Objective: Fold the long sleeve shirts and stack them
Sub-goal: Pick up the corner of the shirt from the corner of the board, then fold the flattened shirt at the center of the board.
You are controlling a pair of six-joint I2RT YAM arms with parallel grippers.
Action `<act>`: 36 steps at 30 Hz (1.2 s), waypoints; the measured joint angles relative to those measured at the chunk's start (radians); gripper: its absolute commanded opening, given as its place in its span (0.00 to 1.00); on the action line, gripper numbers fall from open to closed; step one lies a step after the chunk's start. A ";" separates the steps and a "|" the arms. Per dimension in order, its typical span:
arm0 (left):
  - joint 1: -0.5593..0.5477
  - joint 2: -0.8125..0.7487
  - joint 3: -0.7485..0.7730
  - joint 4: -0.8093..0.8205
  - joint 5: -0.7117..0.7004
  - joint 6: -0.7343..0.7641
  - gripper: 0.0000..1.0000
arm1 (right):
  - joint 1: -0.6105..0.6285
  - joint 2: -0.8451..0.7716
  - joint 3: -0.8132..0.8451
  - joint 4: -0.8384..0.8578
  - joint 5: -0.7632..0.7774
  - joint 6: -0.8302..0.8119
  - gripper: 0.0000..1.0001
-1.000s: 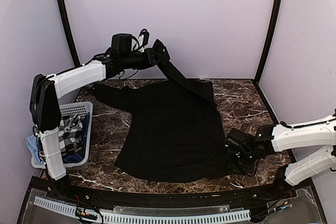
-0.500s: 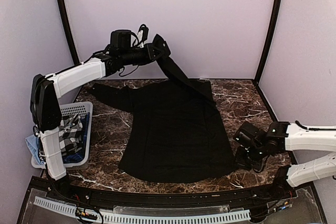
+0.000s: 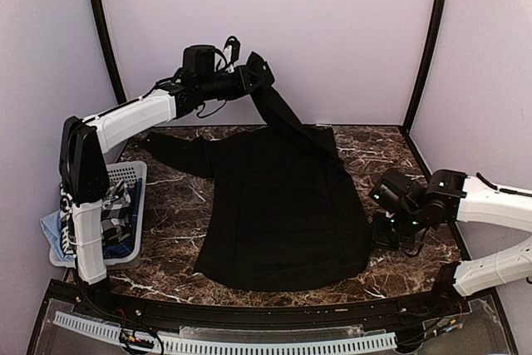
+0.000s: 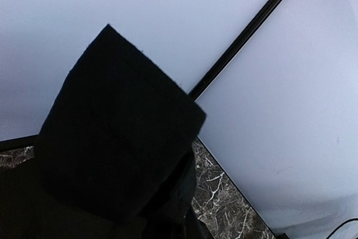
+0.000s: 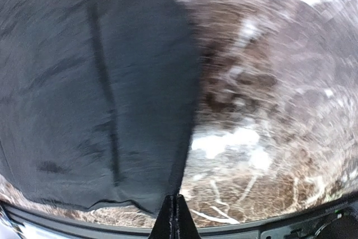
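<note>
A black long sleeve shirt (image 3: 283,205) lies spread on the marble table (image 3: 391,155). One of its sleeves rises to my left gripper (image 3: 253,75), which is shut on the cuff high above the table's back edge. In the left wrist view that black cuff (image 4: 112,132) covers the fingers. My right gripper (image 3: 378,239) is low at the shirt's right side, near the hem corner. The right wrist view shows its fingers (image 5: 175,216) shut, with the shirt's edge (image 5: 184,138) running straight into them. The other sleeve (image 3: 174,149) lies flat at the back left.
A white slatted basket (image 3: 125,174) stands on the table's left side, holding a checked cloth (image 3: 112,214) with blue cloth (image 3: 51,234) beside it. Walls enclose the back and sides. Bare marble (image 5: 268,110) shows to the right of the shirt.
My right gripper has closed on the shirt's right edge and risen, moving slightly back. The left arm has shifted slightly right with the sleeve.
</note>
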 measured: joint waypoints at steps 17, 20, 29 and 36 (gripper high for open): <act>0.127 -0.041 -0.034 -0.048 -0.094 0.061 0.00 | 0.211 0.469 0.184 0.328 -0.119 -0.273 0.00; 0.144 -0.052 -0.040 -0.053 -0.103 0.072 0.00 | 0.211 0.488 0.182 0.389 -0.154 -0.277 0.00; 0.160 -0.055 -0.042 -0.052 -0.103 0.079 0.00 | 0.211 0.514 0.166 0.498 -0.198 -0.264 0.00; 0.160 -0.055 -0.042 -0.052 -0.101 0.079 0.00 | 0.209 0.530 0.166 0.523 -0.213 -0.263 0.00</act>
